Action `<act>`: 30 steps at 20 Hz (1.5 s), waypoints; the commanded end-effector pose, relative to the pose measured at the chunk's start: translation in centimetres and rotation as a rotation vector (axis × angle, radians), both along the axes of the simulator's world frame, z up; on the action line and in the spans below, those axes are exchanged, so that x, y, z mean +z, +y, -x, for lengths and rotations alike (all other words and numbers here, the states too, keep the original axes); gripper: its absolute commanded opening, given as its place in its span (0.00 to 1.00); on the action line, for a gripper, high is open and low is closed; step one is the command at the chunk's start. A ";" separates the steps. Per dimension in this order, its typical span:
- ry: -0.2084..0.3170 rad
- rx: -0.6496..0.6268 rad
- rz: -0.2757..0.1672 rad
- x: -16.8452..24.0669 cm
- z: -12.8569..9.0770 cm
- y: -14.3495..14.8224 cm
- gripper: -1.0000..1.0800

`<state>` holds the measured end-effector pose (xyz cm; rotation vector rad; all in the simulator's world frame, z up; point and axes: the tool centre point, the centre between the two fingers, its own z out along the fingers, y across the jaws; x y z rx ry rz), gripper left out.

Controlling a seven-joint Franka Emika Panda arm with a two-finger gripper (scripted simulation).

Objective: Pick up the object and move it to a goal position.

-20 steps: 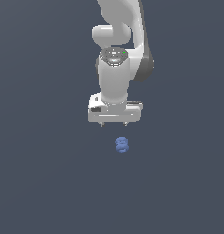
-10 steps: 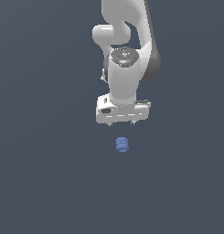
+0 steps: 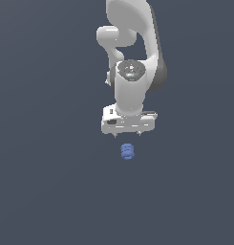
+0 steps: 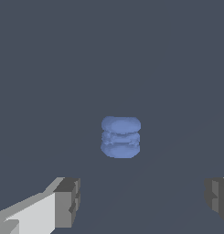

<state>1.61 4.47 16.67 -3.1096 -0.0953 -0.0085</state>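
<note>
The object [image 3: 127, 151] is a small blue stubby piece with stacked rounded ridges, standing on the dark grey floor. In the wrist view it [image 4: 121, 137] sits between and ahead of the two fingers, nearer the left one. My white gripper [image 3: 130, 134] hangs just above and slightly behind the object, not touching it. The jaws are wide open and empty, one grey fingertip [image 4: 67, 202] on each side of the wrist view. No goal marker shows.
The floor [image 3: 51, 182] is a plain dark grey surface with nothing else on it. The white arm [image 3: 132, 52] rises behind the gripper.
The gripper has come down and moved a little to the exterior view's right, closing the gap above the blue object. The object has not moved.
</note>
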 end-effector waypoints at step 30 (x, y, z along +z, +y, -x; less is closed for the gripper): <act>0.005 -0.029 0.030 -12.4 -1.4 1.0 0.96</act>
